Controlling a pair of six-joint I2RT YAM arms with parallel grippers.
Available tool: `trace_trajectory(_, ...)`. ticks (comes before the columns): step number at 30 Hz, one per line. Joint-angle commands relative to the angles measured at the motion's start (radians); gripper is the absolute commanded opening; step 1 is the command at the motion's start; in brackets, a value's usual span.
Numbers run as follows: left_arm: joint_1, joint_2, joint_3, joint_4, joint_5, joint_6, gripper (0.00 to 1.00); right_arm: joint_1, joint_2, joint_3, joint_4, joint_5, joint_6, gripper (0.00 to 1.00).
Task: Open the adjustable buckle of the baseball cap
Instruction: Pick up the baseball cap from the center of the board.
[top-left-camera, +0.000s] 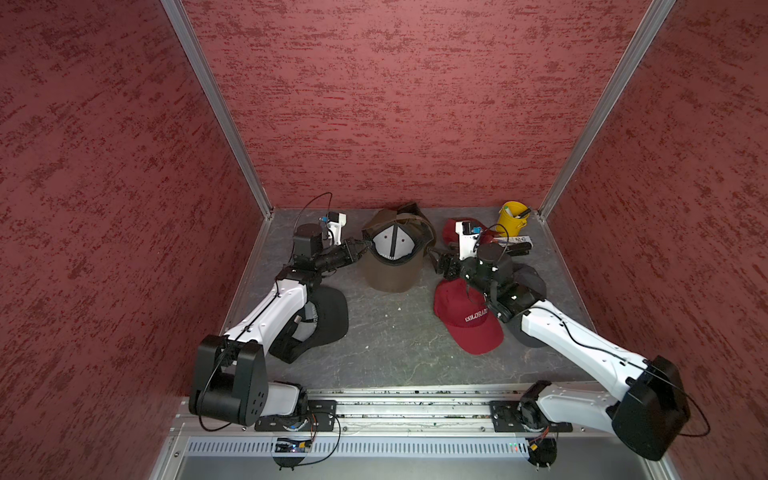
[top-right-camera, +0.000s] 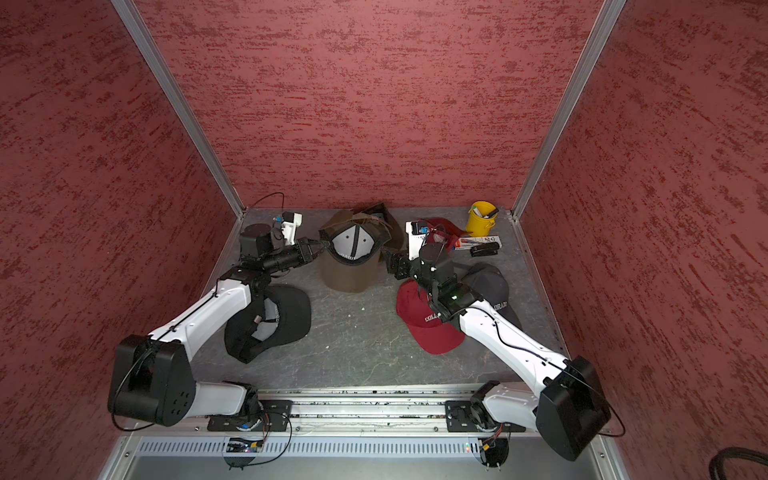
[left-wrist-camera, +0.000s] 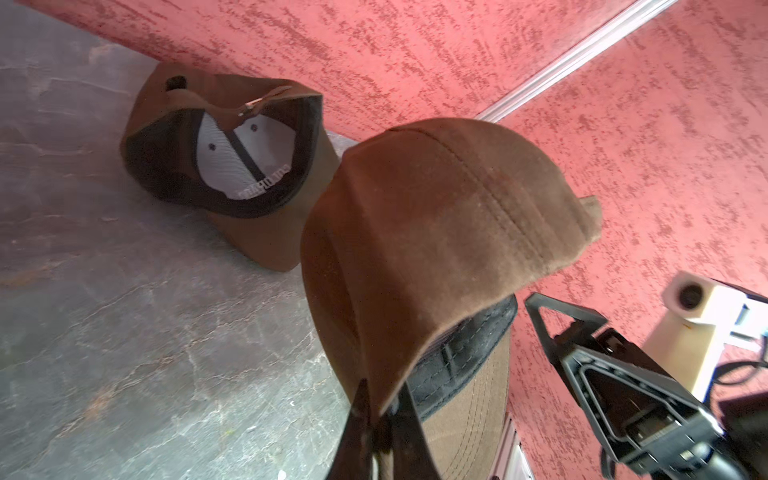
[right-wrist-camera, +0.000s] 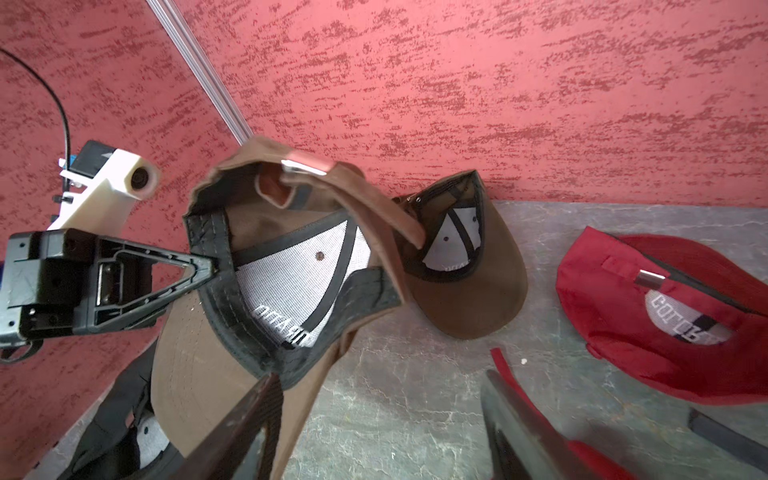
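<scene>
Grey, veined stone-look counter (top-left-camera: 395, 345) carries everything. Nearer than the brown cap (top-left-camera: 390, 272) and to its left, a black cap (top-left-camera: 330, 316) lies inside up under the left arm. Nearer and to its right sits a red cap (top-left-camera: 469, 328), crown up, with white stitched lettering. A grey cap (top-left-camera: 534, 278) is half hidden under the right arm.

The brown cap is mid-counter with its inside turned upward. It is waxed-looking cloth with a white mesh lining and a dark sweatband. The left end effector (top-left-camera: 362, 246) is pinched together on the sweatband edge at the cap's left side. The right end effector (top-left-camera: 437, 261) stands just right of the cap, its dark fingers (right-wrist-camera: 245, 419) spread apart.

The buckle (right-wrist-camera: 306, 167), a flat silver metal clip, sits on the cap's rear strap, and the strap's loose tail runs out past it.

Behind the brown cap, a second brown cap (left-wrist-camera: 249, 232) lies by the wall. Farther right are another red cap (right-wrist-camera: 648, 332) and a yellow bucket (top-left-camera: 513, 222).
</scene>
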Motion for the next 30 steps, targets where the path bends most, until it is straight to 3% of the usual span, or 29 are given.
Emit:
trace_trajectory(1,-0.01,-0.039,-0.017,0.095,0.044,-0.034,0.0,-0.016,0.003,-0.012,0.096,-0.056,0.042,0.74)
trace_trajectory(10,-0.032,-0.088,-0.066,0.147,0.057,-0.038,0.0,-0.046,0.037,-0.033,0.238,-0.154,0.152,0.74)
trace_trajectory(18,-0.045,-0.101,-0.08,0.174,0.063,-0.035,0.0,-0.052,0.062,-0.022,0.262,-0.139,0.176,0.68)
trace_trajectory(20,-0.051,-0.1,-0.082,0.179,0.062,-0.034,0.0,-0.052,0.064,-0.021,0.27,-0.134,0.179,0.62)
trace_trajectory(25,-0.069,-0.094,-0.082,0.179,0.058,-0.027,0.0,-0.052,0.053,-0.029,0.292,-0.107,0.167,0.37)
trace_trajectory(30,-0.081,-0.086,-0.081,0.164,0.051,-0.014,0.0,-0.053,0.022,-0.046,0.322,-0.081,0.143,0.2)
